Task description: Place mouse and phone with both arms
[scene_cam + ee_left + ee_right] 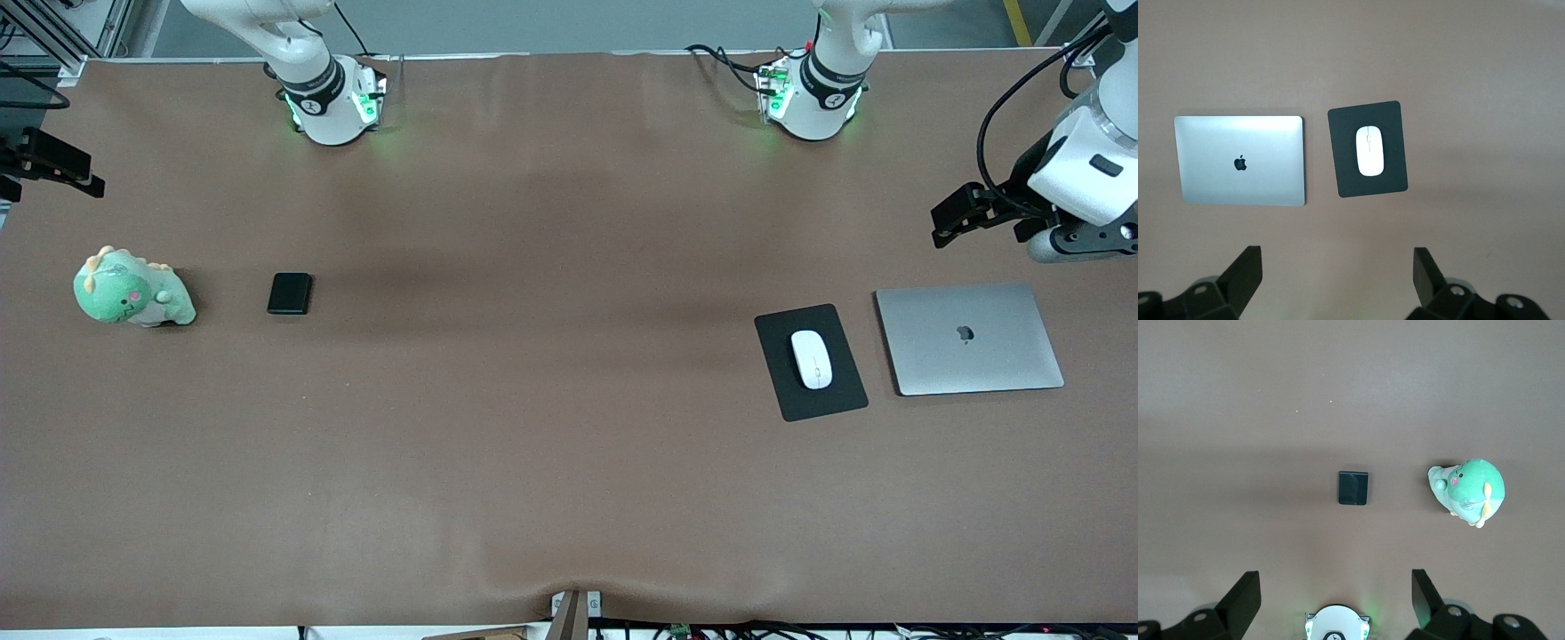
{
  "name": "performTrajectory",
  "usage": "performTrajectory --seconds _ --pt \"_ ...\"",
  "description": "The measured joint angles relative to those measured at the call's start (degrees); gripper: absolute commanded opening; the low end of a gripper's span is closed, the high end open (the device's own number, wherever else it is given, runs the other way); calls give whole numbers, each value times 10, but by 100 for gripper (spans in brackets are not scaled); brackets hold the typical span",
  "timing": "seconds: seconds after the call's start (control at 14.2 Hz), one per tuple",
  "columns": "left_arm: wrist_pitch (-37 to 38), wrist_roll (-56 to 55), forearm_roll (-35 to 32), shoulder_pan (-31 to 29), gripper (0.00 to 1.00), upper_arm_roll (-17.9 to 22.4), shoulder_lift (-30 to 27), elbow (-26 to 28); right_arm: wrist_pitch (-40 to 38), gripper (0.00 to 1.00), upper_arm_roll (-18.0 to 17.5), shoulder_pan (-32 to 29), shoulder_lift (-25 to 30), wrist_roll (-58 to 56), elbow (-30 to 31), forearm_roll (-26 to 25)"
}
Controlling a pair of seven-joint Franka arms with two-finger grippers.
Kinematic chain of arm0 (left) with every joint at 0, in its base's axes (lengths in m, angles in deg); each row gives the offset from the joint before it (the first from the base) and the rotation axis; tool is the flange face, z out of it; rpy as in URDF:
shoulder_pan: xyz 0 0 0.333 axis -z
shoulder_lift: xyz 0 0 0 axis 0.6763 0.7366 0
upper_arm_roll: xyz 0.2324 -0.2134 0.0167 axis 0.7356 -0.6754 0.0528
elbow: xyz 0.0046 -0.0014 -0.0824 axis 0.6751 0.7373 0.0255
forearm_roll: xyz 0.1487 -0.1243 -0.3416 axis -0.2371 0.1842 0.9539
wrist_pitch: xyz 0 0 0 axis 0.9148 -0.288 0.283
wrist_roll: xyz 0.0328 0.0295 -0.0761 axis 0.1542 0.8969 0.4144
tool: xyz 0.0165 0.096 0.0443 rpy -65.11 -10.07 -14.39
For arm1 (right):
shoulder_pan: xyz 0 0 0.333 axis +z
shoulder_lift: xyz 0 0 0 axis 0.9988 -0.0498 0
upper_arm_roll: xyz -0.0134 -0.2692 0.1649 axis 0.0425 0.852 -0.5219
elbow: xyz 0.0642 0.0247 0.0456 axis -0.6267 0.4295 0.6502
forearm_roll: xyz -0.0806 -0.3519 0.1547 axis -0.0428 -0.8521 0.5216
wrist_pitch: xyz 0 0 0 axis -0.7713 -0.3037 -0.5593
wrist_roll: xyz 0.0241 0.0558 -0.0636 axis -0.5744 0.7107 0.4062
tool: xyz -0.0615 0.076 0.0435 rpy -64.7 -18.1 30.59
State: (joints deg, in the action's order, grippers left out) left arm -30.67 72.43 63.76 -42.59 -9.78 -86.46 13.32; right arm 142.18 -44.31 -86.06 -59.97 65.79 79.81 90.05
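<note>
**Op A:** From my desk I see the mouse (811,359) lying on the black mouse pad (787,333), just beside the closed laptop (969,339) at the left arm's end of the table. The phone (290,293) lies flat near the plush dinosaur (132,290) at the right arm's end — well apart from the mouse.

**Op B:** And the grippers?

**Op A:** The left gripper (1337,277) hangs high above the table near the laptop, fingers spread wide with nothing between them. The right gripper (1335,597) is up over its own end, likewise spread and holding nothing. This fits either things waiting to be picked up or things already set down; I can't tell which.

**Op B:** How would they handle?

**Op A:** I judge the mouse light, rigid and glossy, so slippery — I'd take it across its narrow waist. The phone looks thin, stiff and breakable; lying flat, it offers only its long edges, so I'd pinch across those.

**Op B:** Count?

**Op A:** One mouse, one phone, one pad, one laptop, one plush.
</note>
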Motion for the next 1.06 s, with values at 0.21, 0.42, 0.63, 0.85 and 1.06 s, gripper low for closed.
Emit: performTrajectory --seconds 0.21,0.42,0.63,0.85,1.06 --pt "0 0 0 0 100 0 0 0 1 100 -2 0 0 0 -1 0" --pt "0 0 0 0 100 -1 0 0 0 100 -4 1 4 0 -1 -5" --pt "0 0 0 0 100 0 0 -1 0 100 -3 0 20 0 11 -6" --pt "0 0 0 -1 100 0 0 -3 -1 100 -2 0 34 0 25 -6" --pt "0 0 0 -1 100 1 0 -3 0 100 -3 1 37 0 26 -6"
